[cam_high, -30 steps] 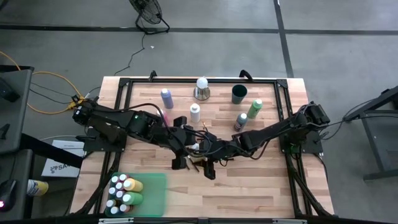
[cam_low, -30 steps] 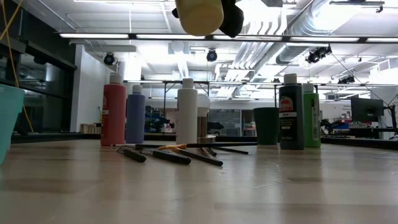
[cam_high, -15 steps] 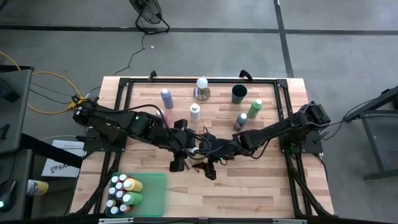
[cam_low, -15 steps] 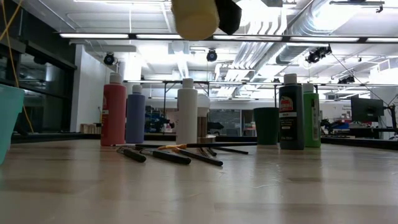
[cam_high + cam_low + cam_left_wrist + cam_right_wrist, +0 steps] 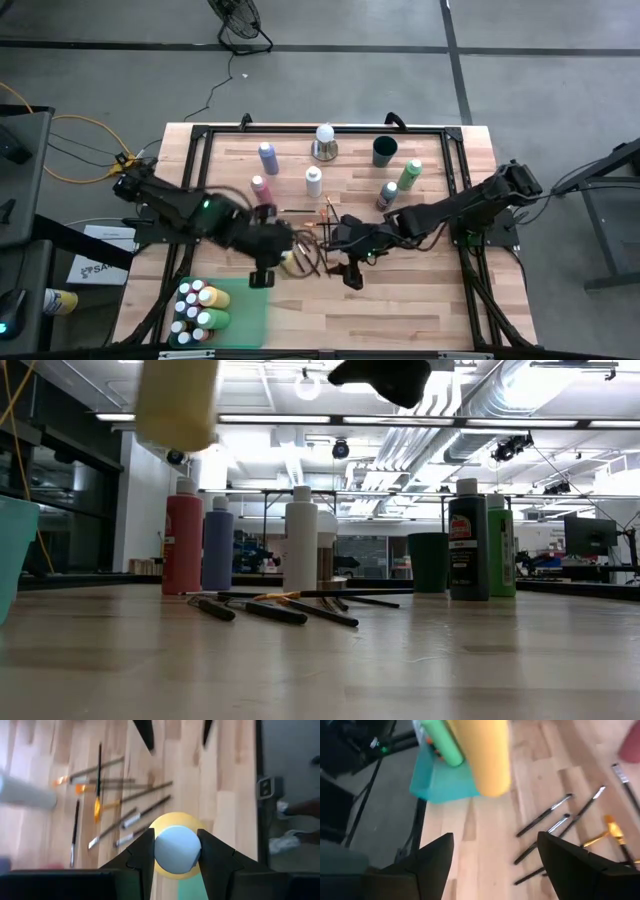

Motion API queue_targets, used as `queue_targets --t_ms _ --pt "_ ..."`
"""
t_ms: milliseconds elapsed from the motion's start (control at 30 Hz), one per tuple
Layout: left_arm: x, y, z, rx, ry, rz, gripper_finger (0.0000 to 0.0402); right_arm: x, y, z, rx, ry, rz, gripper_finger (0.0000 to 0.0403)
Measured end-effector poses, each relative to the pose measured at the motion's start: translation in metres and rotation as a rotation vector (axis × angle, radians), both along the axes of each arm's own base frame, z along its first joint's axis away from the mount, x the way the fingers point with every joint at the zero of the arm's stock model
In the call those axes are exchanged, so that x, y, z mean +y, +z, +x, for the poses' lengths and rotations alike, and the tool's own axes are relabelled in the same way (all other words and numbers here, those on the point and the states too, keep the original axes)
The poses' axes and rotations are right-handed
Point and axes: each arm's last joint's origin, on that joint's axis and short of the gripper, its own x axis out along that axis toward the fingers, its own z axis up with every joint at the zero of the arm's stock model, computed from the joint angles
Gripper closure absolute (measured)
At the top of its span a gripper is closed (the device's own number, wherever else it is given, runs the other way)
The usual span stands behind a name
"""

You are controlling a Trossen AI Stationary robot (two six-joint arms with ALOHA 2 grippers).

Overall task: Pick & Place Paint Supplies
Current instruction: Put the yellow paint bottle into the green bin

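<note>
We see two slim arms of matte black jointed segments, with thin black cables looped loosely along their links. The left arm [image 5: 190,208] carries a small green indicator light on one link. Each ends in a black two-finger end effector: the left end effector [image 5: 176,851] has angular, stepped black fingers, and the right end effector [image 5: 495,862] has broad, flat, tapering black fingers.

Up at the far edge of the wooden worktop [image 5: 420,300] stands the white ball on its metal base [image 5: 324,142], and just along from it the dark green cup [image 5: 385,151], upright, the two apart. Near the front left corner sits a teal bin [image 5: 250,312]. Beyond the worktop, a black fan base [image 5: 238,22] rests on the grey floor.
</note>
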Motion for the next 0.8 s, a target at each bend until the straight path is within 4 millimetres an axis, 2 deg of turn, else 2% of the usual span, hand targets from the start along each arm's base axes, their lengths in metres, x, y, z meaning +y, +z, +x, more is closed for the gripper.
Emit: queue_targets --t_ms 200,433,600,800 --pt "-0.038 -0.002 -0.031 0.005 0.094 0.005 0.0286 -0.005 0.01 -0.008 -0.015 -0.079 -0.028 0.0129" --pt "-0.081 -0.016 -0.072 -0.04 0.212 0.015 0.0286 -0.007 0.012 -0.009 -0.023 -0.12 -0.041 0.013" --pt "-0.097 -0.035 -0.094 -0.051 0.297 0.015 0.0286 -0.009 0.012 -0.009 -0.028 -0.167 -0.051 0.0131" --pt "-0.105 -0.062 -0.108 0.005 0.337 0.038 0.0286 -0.01 0.012 -0.009 -0.036 -0.208 -0.07 0.0131"
